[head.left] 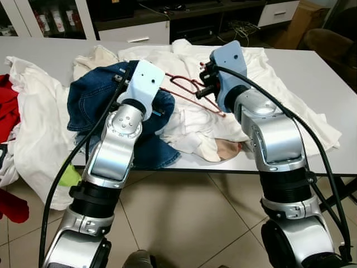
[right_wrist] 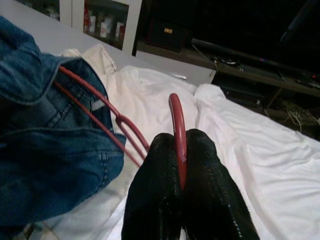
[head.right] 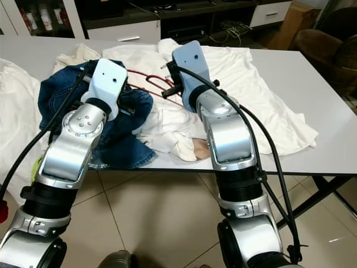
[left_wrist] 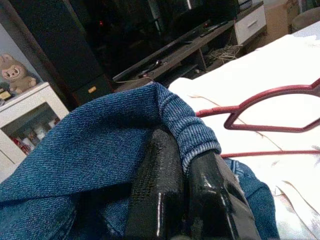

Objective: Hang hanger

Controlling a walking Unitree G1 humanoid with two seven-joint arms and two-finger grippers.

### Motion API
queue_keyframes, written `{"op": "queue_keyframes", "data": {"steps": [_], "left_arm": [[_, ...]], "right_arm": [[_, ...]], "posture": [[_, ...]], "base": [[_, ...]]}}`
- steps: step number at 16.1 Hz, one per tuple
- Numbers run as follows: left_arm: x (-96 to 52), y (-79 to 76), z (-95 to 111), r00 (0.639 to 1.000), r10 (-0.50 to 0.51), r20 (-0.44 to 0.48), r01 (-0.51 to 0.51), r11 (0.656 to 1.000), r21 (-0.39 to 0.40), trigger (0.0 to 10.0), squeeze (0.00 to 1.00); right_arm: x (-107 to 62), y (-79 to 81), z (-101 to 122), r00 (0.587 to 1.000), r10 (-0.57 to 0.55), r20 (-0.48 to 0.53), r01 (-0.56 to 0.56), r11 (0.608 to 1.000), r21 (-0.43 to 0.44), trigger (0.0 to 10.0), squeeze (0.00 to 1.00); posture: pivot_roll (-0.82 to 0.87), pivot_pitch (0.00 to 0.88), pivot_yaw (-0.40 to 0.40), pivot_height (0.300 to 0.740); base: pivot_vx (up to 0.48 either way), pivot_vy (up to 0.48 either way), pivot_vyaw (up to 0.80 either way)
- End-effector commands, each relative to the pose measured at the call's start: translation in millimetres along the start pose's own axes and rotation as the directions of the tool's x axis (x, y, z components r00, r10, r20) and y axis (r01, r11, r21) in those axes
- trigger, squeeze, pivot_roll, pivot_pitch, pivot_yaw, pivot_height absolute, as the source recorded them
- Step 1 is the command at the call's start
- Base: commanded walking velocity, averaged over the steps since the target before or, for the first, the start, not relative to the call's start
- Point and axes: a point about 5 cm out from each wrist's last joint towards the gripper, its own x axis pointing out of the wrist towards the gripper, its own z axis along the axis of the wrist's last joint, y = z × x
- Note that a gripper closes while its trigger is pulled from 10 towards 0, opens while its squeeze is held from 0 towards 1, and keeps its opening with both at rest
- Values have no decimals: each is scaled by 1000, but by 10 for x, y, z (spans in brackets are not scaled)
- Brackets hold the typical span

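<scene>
Right end effector [right_wrist: 181, 150] clamped on red hanger [right_wrist: 176, 117], left end effector [left_wrist: 187, 167] on denim garment [left_wrist: 95, 150]

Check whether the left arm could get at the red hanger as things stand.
Probably not yet. The left claw is shut on the denim garment, so it would need to let go first. The hanger lies close by on the white clothes, already pinched by the right claw.

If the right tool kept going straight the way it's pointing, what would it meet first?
Probably the white clothes spread on the table just beyond the right tool, which is shut on the red hanger; depth is hard to judge.
</scene>
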Motion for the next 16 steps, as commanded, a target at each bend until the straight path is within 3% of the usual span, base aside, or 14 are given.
{"op": "queue_keyframes", "data": {"steps": [1, 15, 16], "left_arm": [[12, -104, 129, 997, -47, 57, 47, 999, 6, 10000, 0], [16, -109, 130, 997, -47, 62, 47, 999, 10, 10000, 0], [-6, 28, 59, 995, -63, 82, 68, 996, -63, 10000, 0]], "right_arm": [[-4, 77, 86, 998, 51, 34, -51, 999, 15, 10000, 0], [-7, 85, 90, 998, 57, 37, -58, 998, 24, 10000, 0], [-42, 113, 36, 988, 119, 94, -119, 993, 2, 10000, 0]], "posture": [[169, 0, -22, 740], [168, 0, -20, 740], [178, 4, -18, 740]], "base": [[0, 0, 0], [0, 0, 0], [0, 0, 0]]}}
